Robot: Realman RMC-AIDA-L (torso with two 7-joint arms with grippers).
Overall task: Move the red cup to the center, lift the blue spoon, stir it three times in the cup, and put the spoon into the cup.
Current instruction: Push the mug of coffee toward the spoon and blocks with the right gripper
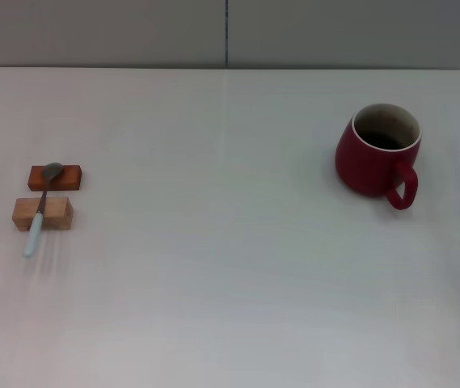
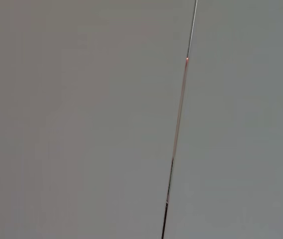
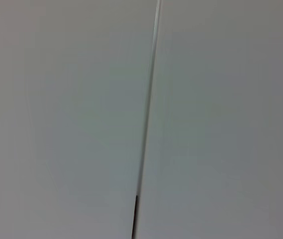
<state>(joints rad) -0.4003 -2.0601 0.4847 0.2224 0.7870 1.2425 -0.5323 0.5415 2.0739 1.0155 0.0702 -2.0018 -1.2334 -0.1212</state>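
Observation:
The red cup (image 1: 373, 153) stands upright on the white table at the right, dark inside, its loop handle turned toward me. At the far left the blue spoon (image 1: 40, 208) lies across two small wooden blocks, its grey bowl on the reddish block (image 1: 66, 177) and its pale blue handle over the lighter block (image 1: 56, 214), the handle's end reaching past it toward me. Neither gripper shows in any view. Both wrist views show only a plain grey wall with a thin seam.
The white table (image 1: 213, 267) fills the head view and meets a grey wall (image 1: 132, 32) along its far edge. A vertical seam (image 1: 226, 32) splits that wall.

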